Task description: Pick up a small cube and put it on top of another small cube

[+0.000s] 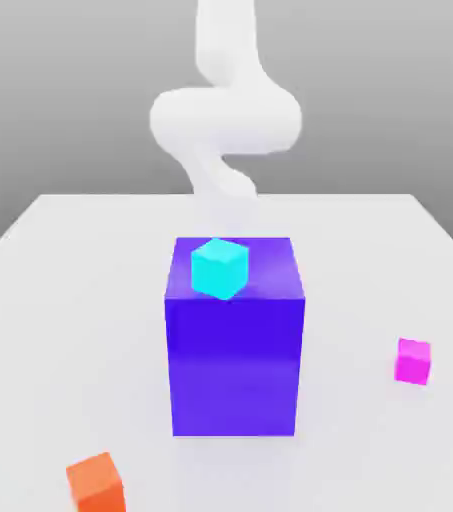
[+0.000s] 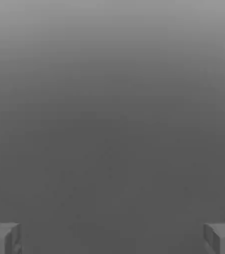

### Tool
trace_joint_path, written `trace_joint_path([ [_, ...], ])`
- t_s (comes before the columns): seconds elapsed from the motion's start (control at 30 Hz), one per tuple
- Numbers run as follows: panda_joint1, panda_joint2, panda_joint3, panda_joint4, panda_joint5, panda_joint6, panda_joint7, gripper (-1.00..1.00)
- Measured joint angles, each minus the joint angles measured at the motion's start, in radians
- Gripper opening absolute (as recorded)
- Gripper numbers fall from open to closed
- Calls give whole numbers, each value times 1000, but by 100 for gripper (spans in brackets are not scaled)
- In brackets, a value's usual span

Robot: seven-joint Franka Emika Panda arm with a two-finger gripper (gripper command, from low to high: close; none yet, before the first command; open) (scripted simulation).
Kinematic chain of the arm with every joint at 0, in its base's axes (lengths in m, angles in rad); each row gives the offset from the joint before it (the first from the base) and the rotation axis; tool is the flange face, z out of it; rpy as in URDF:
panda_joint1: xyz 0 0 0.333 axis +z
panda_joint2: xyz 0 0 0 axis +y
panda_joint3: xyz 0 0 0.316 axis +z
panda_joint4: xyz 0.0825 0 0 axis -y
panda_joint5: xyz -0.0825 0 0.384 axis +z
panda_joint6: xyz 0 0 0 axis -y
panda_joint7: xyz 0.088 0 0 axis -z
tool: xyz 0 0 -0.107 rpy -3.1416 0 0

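Gray haze backs a pale tabletop point(image 1: 80, 290), where a white robot arm point(image 1: 225, 120) stands beyond a large blue-violet block point(image 1: 235, 365) with the stacking job apparently still at its start. The magenta cube point(image 1: 413, 362), the one to be lifted, rests on the tabletop toward its edge on the exterior view's right, well apart from the block. A cyan cube point(image 1: 220, 269) appears to sit atop the block, at its near edge, while an orange cube point(image 1: 97, 485) lies nearer the camera, on the exterior view's left. Jaws spread wide, the tool point(image 2: 112, 239) holds nothing between them. Reaching, gripping, lifting and placing all remain to be done; which of the two other small cubes is to serve as base cannot be told.
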Motion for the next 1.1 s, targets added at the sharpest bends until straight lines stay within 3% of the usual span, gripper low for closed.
trace_joint_path([
  [0.3,99,296,214,-166,142,184,299,0],
  [0.53,156,526,417,-295,135,334,611,0],
  [0.7,221,711,509,-389,-45,446,959,0],
  [0.9,348,859,369,-401,-381,499,1300,0],
  [1.1,427,948,253,-367,-567,530,1442,0],
])
